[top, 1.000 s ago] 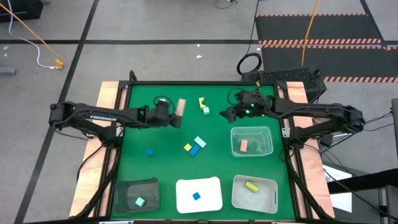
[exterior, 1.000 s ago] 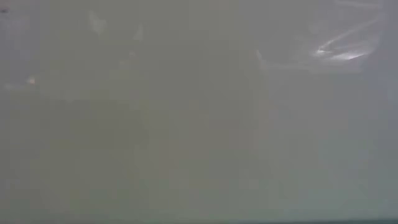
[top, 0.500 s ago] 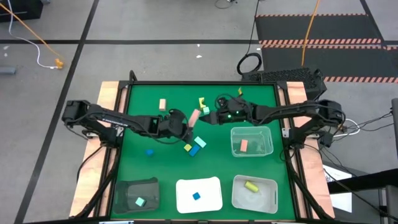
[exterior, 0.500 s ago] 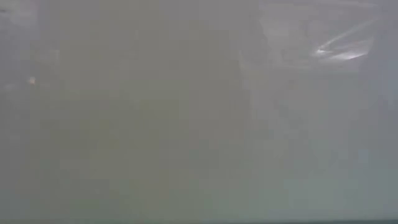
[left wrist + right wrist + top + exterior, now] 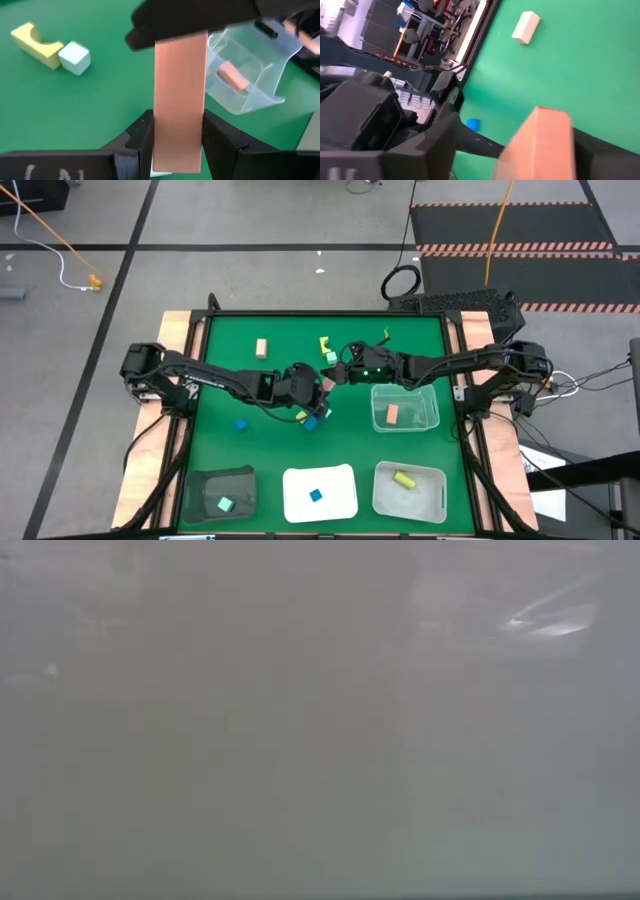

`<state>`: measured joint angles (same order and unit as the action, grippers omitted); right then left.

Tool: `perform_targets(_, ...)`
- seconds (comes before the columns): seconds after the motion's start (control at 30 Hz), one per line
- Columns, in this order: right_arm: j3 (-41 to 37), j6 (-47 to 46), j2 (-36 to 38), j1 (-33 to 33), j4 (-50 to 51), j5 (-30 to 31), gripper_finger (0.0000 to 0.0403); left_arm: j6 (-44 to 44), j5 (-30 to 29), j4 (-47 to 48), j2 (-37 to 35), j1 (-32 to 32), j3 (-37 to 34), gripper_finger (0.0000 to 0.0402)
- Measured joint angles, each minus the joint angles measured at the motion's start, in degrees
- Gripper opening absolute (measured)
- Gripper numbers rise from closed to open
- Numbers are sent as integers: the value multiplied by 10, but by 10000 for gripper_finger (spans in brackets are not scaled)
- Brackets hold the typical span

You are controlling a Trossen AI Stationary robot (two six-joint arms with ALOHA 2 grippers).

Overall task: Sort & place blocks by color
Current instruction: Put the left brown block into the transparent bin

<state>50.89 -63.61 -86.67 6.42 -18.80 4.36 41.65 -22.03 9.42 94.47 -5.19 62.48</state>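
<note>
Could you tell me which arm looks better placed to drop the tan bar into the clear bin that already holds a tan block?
Probably the right: its end effector meets the tan bar beside that clear bin, while the left end effector grips the bar from farther away.

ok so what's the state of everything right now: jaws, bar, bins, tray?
Left gripper: jaws shut on the pink bar.
Right gripper: at the bar's other end.
Clear bin: holds one pink block.
Corner bin: holds a yellow cylinder.
White tray: holds a blue cube.
Dark bin: holds a mint cube.
Tan block: loose, unsorted.
</note>
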Motion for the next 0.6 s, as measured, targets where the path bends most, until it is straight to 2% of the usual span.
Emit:
perform_targets(0.1,0,-1,-1,-2,18,-1,185,0,-1,-4,11,0,11,130)
perform_targets(0.27,1,8,-1,-2,31,1,49,2,-18,-6,11,0,11,130)
perform_targets(0.3,2,17,-1,-1,32,2,38,0,-23,-8,12,0,11,130)
perform_targets(0.43,2,32,0,3,34,-26,39,5,-21,-22,12,-1,10,130)
perform_targets(0.5,1,46,1,8,34,-42,39,11,-18,-28,12,0,9,157)
perform_targets(0.6,-1,67,-1,8,45,-54,39,37,-20,-41,8,1,11,226)
